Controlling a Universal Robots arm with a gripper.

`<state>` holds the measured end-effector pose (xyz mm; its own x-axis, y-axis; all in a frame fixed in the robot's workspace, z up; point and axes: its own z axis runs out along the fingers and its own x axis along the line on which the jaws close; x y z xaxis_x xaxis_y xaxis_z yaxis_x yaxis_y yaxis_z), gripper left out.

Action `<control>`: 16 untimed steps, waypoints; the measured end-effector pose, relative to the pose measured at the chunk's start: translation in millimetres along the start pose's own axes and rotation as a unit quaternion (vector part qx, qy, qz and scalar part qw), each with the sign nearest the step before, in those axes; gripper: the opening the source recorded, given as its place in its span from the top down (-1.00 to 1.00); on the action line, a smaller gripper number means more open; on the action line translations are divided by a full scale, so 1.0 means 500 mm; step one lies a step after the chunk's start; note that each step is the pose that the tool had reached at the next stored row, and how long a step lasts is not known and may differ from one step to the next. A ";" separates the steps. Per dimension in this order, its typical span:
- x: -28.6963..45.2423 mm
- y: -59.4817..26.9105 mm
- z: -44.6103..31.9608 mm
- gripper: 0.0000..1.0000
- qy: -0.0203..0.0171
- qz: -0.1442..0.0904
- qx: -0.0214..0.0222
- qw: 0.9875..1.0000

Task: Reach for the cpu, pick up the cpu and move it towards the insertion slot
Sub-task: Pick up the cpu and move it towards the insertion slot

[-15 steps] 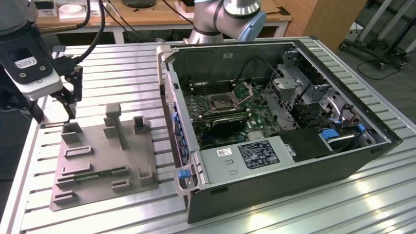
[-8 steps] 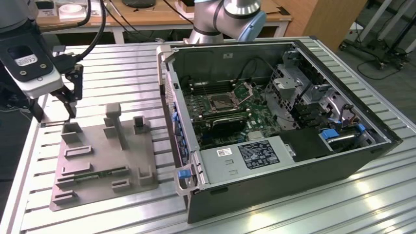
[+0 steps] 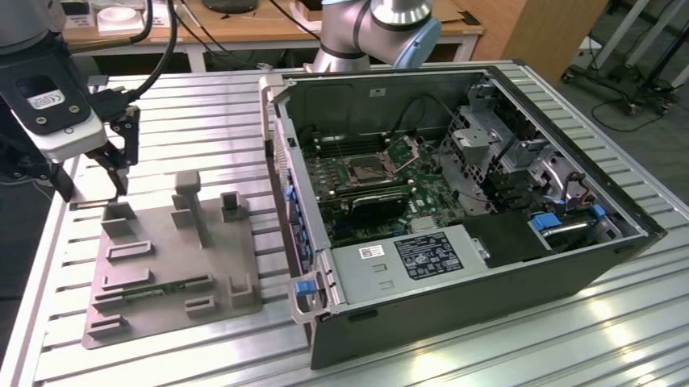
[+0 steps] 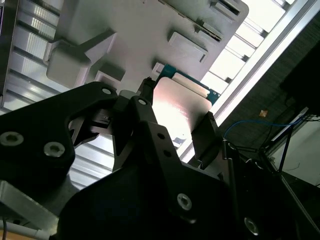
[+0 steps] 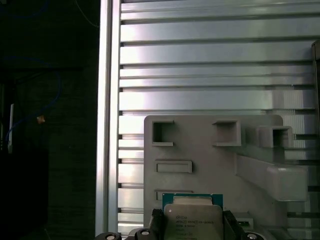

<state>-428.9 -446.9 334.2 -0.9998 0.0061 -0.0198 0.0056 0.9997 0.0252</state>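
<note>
My gripper [image 3: 93,192] hangs at the exterior view's left, above the far left corner of the grey fixture plate [image 3: 161,250]. In both wrist views the cpu [image 5: 192,220], a pale silver square with a teal edge, sits between the black fingers [image 5: 157,222]. The gripper [image 4: 177,112] is shut on it, with a finger against each side, and the chip [image 4: 181,105] is lifted clear of the plate. The insertion slot [image 3: 366,169] lies far off to the exterior view's right, inside the open computer case. Its metal plate [image 3: 412,150] is hinged up.
The open computer case [image 3: 463,306] takes up the exterior view's right half, its near wall [image 3: 282,161] standing between plate and board. Blocks and posts [image 3: 186,189] rise from the fixture plate. The slatted metal table [image 3: 194,97] ends close to the gripper at its left edge [image 5: 106,125].
</note>
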 end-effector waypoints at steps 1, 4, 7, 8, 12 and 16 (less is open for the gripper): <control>0.000 0.000 0.000 -0.08 0.000 0.000 0.000 1.000; -0.002 0.000 0.000 -0.08 0.000 0.000 0.000 1.000; -0.004 0.000 0.000 -0.08 0.000 0.000 0.000 1.000; -0.005 0.000 0.000 -0.08 0.000 0.000 0.000 1.000; -0.009 0.000 0.000 -0.08 0.000 0.000 0.000 1.000; -0.011 0.000 0.000 -0.08 0.000 0.000 0.000 1.000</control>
<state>-423.2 -447.0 334.1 -0.9998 0.0061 -0.0198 0.0056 0.9997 0.0253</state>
